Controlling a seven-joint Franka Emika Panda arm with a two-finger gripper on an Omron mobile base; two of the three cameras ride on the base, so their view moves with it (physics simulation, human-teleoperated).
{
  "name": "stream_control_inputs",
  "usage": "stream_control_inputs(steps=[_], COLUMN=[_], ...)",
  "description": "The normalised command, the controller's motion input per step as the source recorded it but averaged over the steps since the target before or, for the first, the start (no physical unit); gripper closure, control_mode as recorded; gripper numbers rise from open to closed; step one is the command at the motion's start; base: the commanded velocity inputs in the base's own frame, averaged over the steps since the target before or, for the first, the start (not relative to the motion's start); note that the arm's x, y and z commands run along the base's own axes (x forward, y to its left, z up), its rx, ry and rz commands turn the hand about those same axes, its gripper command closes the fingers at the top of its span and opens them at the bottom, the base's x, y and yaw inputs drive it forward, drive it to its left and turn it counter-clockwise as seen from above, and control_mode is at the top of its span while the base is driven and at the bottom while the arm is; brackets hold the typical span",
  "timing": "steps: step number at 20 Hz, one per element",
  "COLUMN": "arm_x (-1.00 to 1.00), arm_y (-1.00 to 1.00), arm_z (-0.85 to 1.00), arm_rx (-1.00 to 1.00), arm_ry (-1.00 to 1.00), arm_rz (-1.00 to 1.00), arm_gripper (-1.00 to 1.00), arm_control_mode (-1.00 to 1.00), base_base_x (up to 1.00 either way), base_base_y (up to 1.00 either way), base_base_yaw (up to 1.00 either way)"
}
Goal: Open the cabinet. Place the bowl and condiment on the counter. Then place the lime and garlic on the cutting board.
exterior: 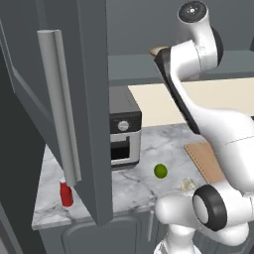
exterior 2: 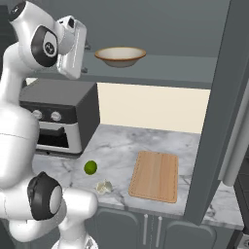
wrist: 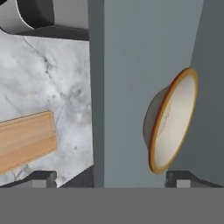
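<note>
Marble bench (exterior 2: pixel 146 138) below, your end effector (wrist: pixel 111 177) hangs released before the shelved bowl (exterior 2: pixel 120 56) — close off-centre and you'll tip it off the shelf edge.

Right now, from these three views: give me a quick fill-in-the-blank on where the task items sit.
1. The bowl sits on the cabinet ____, above the counter.
2. The red condiment stands upright on the ____.
3. The lime and garlic lie on the marble, so the cutting board carries ____.
4. The cabinet door stands ____.

Missing words: shelf; counter; nothing; open
</note>
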Motion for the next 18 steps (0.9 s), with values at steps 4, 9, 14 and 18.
stream_control_inputs(steps=[4,9,14,18], arm_x=[0.8,0.71,0.69,0.51], arm_y=[-0.12,-0.23,-0.3,-0.26], arm_z=[-0.12,-0.11,-0.05,-0.02], arm_rx=[-0.09,-0.03,0.0,0.0], arm_ry=[-0.02,0.0,0.0,0.01], arm_rz=[-0.03,0.0,-0.01,-0.05], arm_gripper=[-1.0,-1.0,-1.0,-1.0], arm_control_mode=[-1.0,-1.0,-1.0,-1.0], base_base_x=[0.0,0.0,0.0,0.0], base_base_y=[0.0,0.0,0.0,0.0], base_base_yaw=[0.0,0.0,0.0,0.0])
